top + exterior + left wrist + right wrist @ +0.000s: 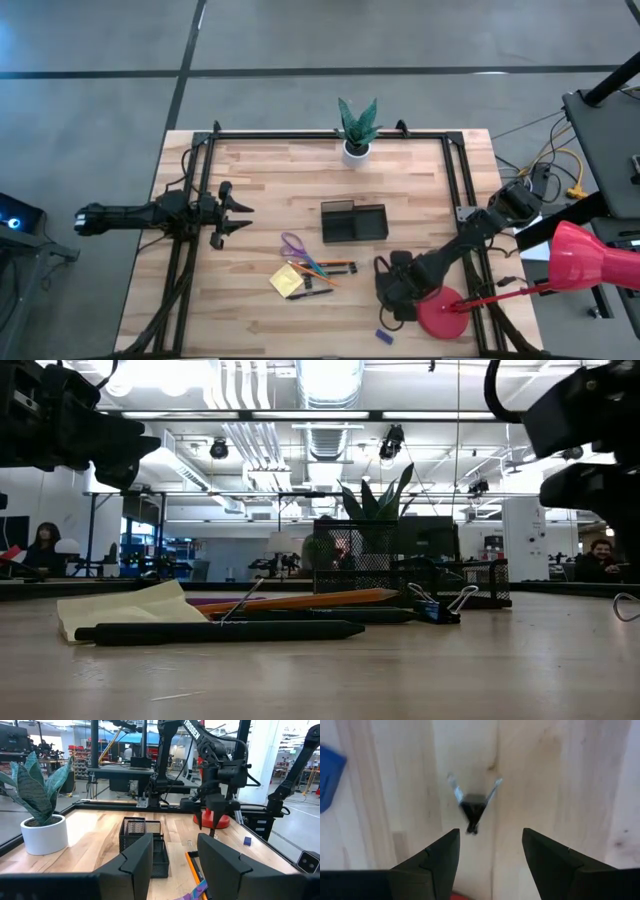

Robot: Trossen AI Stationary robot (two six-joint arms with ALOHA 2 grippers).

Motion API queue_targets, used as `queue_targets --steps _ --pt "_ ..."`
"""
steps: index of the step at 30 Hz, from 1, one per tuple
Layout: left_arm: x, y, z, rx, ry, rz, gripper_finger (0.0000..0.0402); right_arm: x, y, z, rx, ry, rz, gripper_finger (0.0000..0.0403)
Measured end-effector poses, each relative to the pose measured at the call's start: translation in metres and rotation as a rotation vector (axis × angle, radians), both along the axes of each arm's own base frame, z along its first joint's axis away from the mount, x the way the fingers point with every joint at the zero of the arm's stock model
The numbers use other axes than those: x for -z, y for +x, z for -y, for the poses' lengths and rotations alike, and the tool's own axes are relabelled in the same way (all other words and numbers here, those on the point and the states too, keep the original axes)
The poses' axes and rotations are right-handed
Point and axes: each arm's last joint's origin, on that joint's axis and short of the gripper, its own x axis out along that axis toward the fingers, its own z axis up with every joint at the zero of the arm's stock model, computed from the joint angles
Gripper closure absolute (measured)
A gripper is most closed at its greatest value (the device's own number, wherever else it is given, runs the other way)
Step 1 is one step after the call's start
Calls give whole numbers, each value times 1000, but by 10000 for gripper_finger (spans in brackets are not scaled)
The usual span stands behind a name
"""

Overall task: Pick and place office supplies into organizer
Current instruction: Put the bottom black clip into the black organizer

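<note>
Orange pen (328,268) lying flat, long axis left-right, beside scissors (292,244)

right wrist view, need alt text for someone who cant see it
Looking straight down past the right gripper, fingers open, at a small black binder clip with silver wire handles lying on the pale wooden table, just ahead of the gap between the fingers. A small blue block shows at the picture's edge.

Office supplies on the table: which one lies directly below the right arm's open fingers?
The small black binder clip, alone on bare wood beneath the right gripper; the pens and scissors lie clustered apart.
</note>
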Motion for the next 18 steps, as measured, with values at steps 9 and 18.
queue_targets --steps 9,18 --pt "0 0 0 0 0 0 261 3 8 -4 27 62 97 197" --pt "0 0 0 0 0 0 261 11 2 -1 70 52 71 197"
